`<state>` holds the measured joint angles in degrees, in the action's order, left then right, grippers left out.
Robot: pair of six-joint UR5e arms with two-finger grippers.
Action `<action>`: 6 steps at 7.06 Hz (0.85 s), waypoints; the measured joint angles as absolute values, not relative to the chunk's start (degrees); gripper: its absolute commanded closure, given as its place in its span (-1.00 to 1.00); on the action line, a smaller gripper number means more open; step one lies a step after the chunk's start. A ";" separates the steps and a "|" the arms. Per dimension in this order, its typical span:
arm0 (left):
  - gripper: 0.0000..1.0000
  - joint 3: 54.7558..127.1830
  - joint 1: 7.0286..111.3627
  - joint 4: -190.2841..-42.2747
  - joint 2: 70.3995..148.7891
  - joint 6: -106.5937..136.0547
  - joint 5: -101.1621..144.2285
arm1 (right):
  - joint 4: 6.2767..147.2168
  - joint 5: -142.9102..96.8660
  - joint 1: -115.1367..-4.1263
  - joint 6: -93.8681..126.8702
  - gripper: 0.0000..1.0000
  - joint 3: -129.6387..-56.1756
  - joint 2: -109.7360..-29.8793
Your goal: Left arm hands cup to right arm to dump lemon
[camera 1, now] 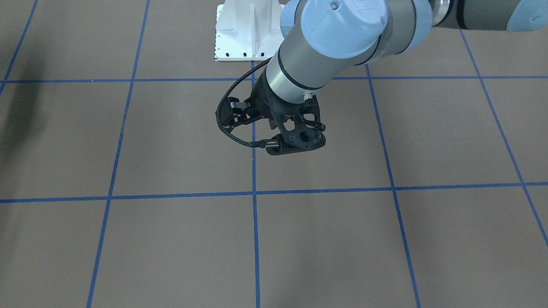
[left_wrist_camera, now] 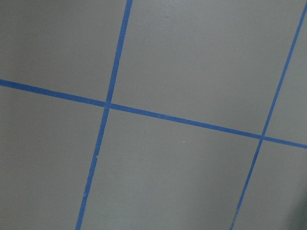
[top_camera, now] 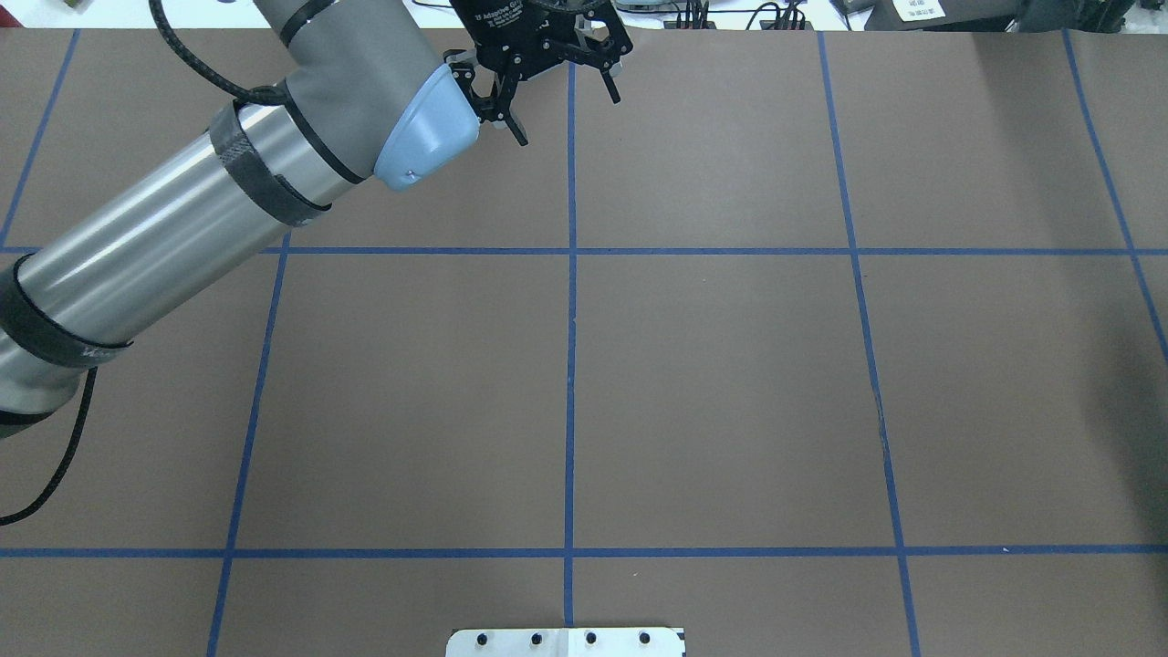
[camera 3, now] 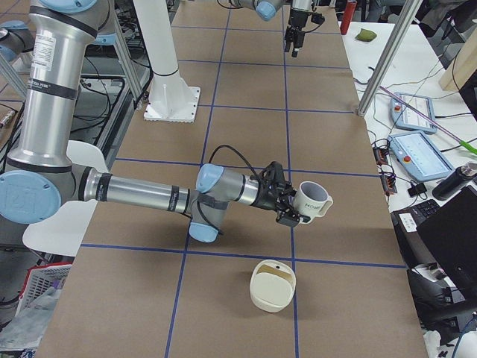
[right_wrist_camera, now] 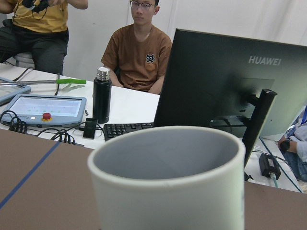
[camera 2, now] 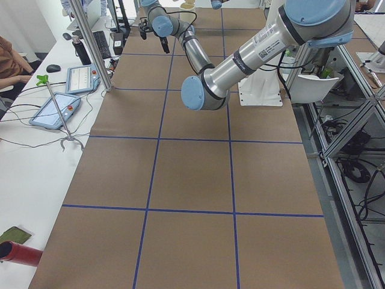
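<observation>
Brown counter (top_camera: 730, 365), blue tape grid (top_camera: 570, 365) across it.

Right arm (camera 3: 141, 194): held high and near level over the counter, reaching toward the operators' side. Right gripper (camera 3: 292, 203) is at the side of the cup (camera 3: 313, 200). The jaws are clamped on it. Fingers show in the side view only and are out of frame in the wrist view.

Left arm (top_camera: 182, 219): stretched to the counter's far edge, well apart from the right arm. Left gripper (top_camera: 568, 117) points down over bare counter, jaws spread, nothing between them.

Off-white tub (camera 3: 273, 285): on the counter, near the cup, not touching it.

Cup: off-white, mouth up, handle turned away from the arm, well in from the counter's operator-side edge. Contact with the counter: none. Wrist view shows rim and grey inner wall filling the lower frame; bottom is hidden.

Behind the cup in the wrist view: dark monitor (right_wrist_camera: 216, 81), black bottle (right_wrist_camera: 102, 96).
</observation>
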<state>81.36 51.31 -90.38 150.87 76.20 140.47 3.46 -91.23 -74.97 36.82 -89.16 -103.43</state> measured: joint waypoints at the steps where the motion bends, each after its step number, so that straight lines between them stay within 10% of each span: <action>1: -1.00 81.43 51.45 -90.36 150.65 76.20 140.44 | -0.22 -91.28 -76.35 38.42 0.98 -85.81 -103.69; 6: -1.00 81.39 52.90 -90.40 149.02 75.95 139.99 | -9.89 -90.78 -77.55 49.42 0.98 -79.37 -103.68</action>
<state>81.39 52.90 -90.40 149.02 75.95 139.99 -9.89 -90.78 -77.55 49.42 -79.37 -103.68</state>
